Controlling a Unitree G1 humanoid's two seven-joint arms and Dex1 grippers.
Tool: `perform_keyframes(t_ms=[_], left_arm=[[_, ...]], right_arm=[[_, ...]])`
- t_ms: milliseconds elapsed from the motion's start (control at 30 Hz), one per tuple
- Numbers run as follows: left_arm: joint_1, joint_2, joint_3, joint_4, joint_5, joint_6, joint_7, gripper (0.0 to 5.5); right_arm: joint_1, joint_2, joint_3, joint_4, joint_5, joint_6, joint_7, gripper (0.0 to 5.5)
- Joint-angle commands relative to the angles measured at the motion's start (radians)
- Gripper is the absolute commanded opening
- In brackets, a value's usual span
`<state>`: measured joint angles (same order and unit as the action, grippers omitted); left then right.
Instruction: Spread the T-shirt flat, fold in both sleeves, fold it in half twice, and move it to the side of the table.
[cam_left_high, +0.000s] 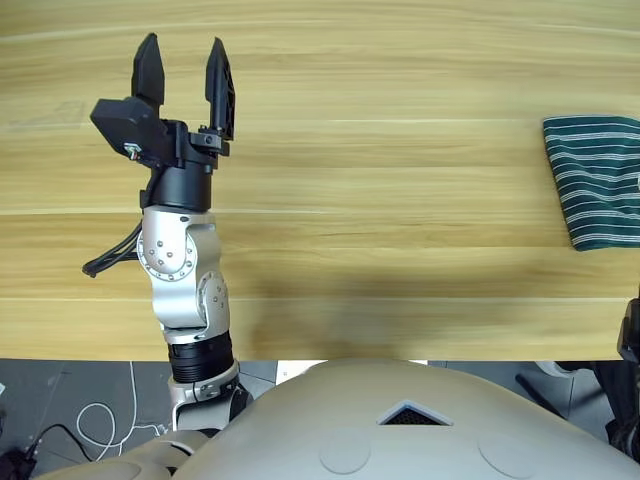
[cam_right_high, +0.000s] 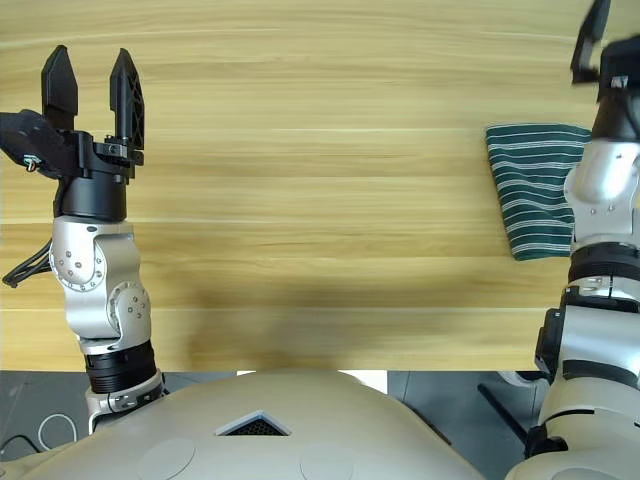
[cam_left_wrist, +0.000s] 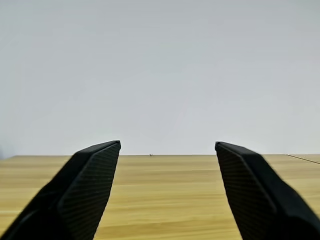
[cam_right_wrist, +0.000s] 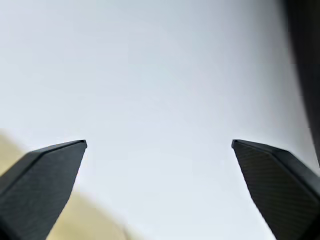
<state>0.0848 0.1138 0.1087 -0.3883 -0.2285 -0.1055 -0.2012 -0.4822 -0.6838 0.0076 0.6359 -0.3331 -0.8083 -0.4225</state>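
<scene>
The T-shirt (cam_right_high: 533, 185), dark green with thin white stripes, lies folded into a small rectangle at the right side of the wooden table (cam_left_high: 380, 200). My left gripper (cam_left_high: 184, 68) is raised over the table's left part, far from the shirt, open with nothing between its fingers. In the left wrist view the left gripper (cam_left_wrist: 167, 150) points level across the tabletop toward a pale wall. My right arm (cam_right_high: 600, 200) stands upright just right of the shirt, partly covering its edge. The right gripper (cam_right_wrist: 159, 145) is open and empty, aimed at the wall.
The table's near edge (cam_left_high: 330, 358) runs just in front of me. Cables (cam_left_high: 95, 415) lie on the dark floor below at the left. The broad middle of the tabletop is bare wood.
</scene>
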Motion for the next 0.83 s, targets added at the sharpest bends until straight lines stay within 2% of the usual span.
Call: perform_keyframes(t_ms=[33,67,133,200,300,467,833], left_arm=[[-0.070,-0.022,-0.064,0.265,0.232,-0.154,0.110,3.51],[-0.088,-0.030,-0.082,0.345,0.273,-0.195,0.130,3.51],[-0.111,-0.038,-0.121,0.458,0.340,-0.269,0.159,3.51],[-0.103,-0.020,-0.149,0.493,0.412,-0.358,0.183,3.51],[-0.108,-0.022,-0.133,0.553,0.426,-0.424,0.226,3.51],[-0.119,-0.041,-0.134,0.593,0.391,-0.458,0.232,3.51],[-0.123,-0.055,-0.085,0.582,0.330,-0.455,0.257,3.51]], right_arm=[[0.030,0.343,0.158,0.002,0.107,-0.035,0.146,5.39],[0.045,0.417,0.180,0.052,0.154,-0.043,0.201,5.39],[0.120,0.569,0.186,0.078,0.392,-0.054,0.389,5.39],[0.179,0.628,0.194,0.051,0.521,-0.075,0.516,5.39],[0.186,0.661,0.130,0.059,0.613,-0.060,0.615,5.39],[0.192,0.677,0.034,0.091,0.606,-0.068,0.614,5.39],[0.214,0.703,-0.040,0.089,0.487,-0.064,0.556,5.39]])
